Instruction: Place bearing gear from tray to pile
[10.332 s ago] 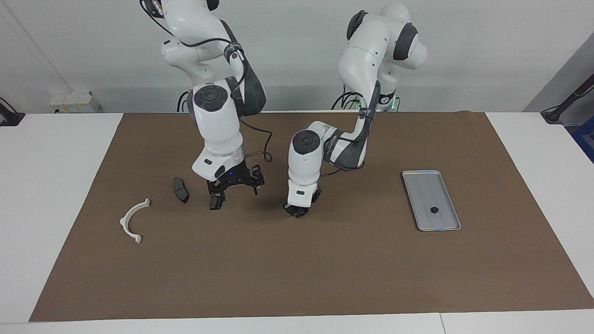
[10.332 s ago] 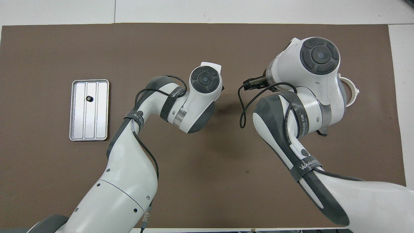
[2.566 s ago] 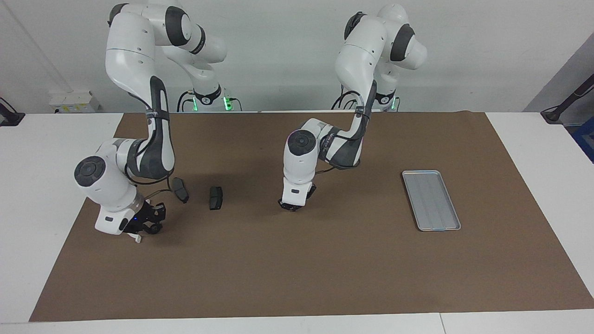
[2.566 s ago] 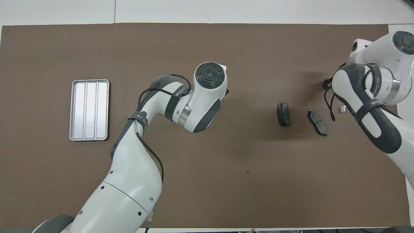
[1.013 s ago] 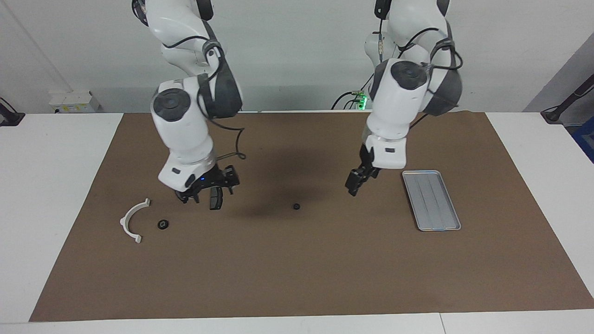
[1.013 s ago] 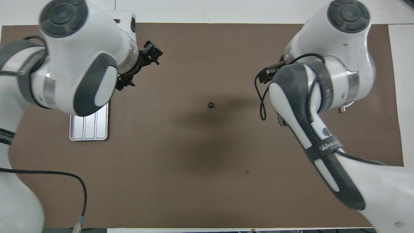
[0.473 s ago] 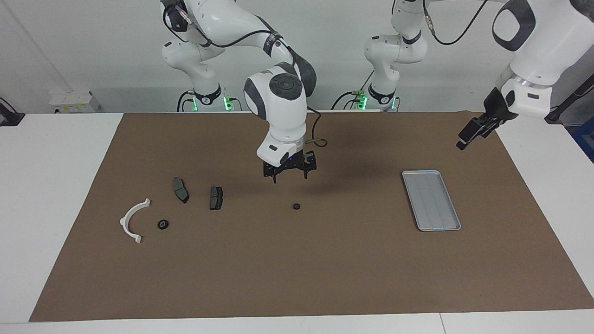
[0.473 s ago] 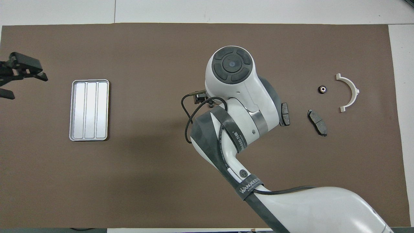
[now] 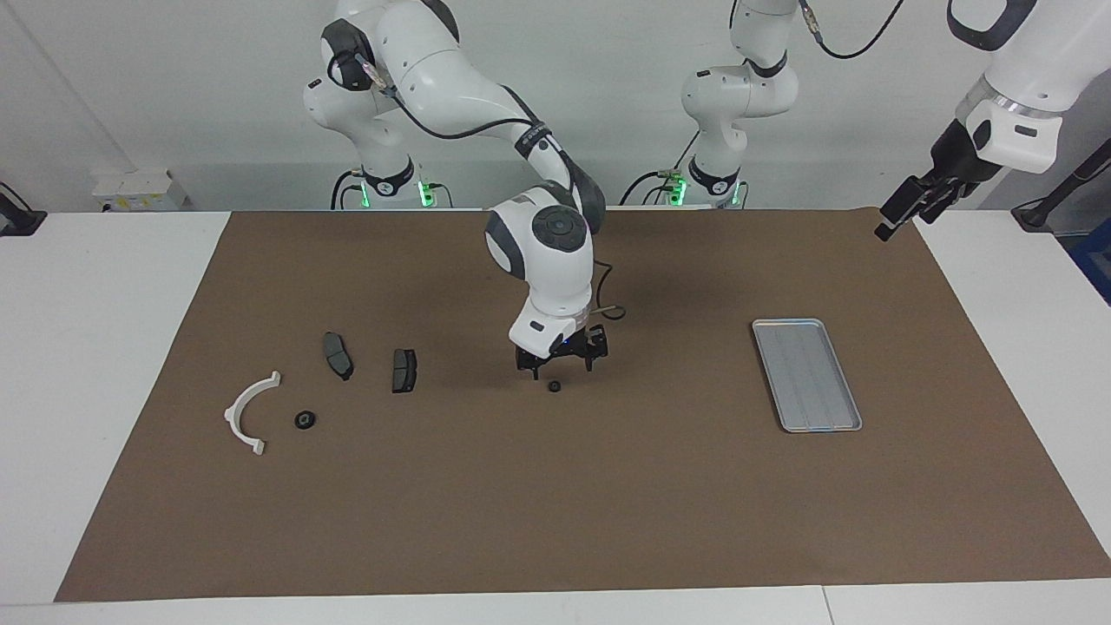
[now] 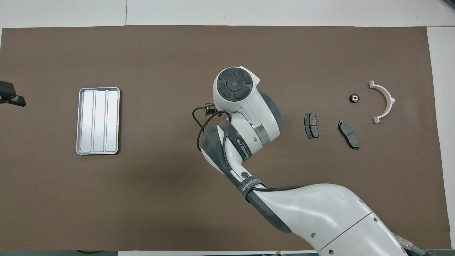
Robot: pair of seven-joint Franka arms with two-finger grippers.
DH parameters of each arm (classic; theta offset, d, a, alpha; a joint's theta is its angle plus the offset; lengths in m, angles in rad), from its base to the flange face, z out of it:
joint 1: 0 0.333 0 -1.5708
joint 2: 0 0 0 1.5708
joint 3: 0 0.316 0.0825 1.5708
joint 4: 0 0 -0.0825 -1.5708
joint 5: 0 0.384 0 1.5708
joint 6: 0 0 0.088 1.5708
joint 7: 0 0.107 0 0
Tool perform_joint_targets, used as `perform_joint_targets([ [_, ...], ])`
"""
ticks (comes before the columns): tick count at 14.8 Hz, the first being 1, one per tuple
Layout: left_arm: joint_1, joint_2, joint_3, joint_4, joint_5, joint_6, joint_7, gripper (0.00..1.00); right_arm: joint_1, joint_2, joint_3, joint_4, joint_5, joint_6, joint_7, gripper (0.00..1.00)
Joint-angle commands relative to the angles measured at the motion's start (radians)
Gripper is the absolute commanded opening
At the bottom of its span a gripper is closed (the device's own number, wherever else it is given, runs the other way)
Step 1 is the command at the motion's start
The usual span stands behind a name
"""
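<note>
A small black bearing gear [image 9: 554, 386] lies on the brown mat midway between the tray and the pile. My right gripper [image 9: 561, 366] hangs open just above it, fingers pointing down and nothing between them. In the overhead view the right arm's wrist [image 10: 235, 87] hides this gear. The silver tray [image 9: 807, 373] [image 10: 97, 121] has nothing in it. The pile holds a white half-ring bracket [image 9: 252, 412] [image 10: 384, 101], two dark brake pads [image 9: 338, 354] [image 9: 404, 370] and another black bearing gear [image 9: 304, 420] [image 10: 354, 98]. My left gripper [image 9: 903, 208] waits open, raised high off the left arm's end of the mat.
The brown mat [image 9: 555, 521] covers most of the white table [image 9: 104, 347]. The tray lies toward the left arm's end and the pile toward the right arm's end. Only the left gripper's tip [image 10: 10, 97] shows at the overhead view's edge.
My right gripper has come down and slightly forward, now just above the gear in the mat's middle. The left gripper has risen much higher. A black gear has left the tray.
</note>
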Motion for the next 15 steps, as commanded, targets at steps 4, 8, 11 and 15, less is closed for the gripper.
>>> perform_joint_targets([
  [4,0.014,-0.043,-0.022,-0.062,-0.009,0.035,0.031,1.0,-0.01,0.0,0.003,-0.086,-0.012,0.091,0.006,0.97],
  [8,0.014,-0.044,-0.072,-0.059,0.104,0.038,0.053,1.0,-0.012,-0.002,0.003,-0.114,-0.012,0.125,0.004,0.91],
  [11,0.007,-0.049,-0.071,-0.074,0.104,0.037,0.076,1.0,-0.012,-0.005,0.003,-0.123,-0.012,0.126,0.006,0.82],
  [15,0.004,-0.049,-0.082,-0.066,0.107,0.028,0.077,1.0,-0.01,-0.007,0.003,-0.125,-0.012,0.126,0.007,0.75],
])
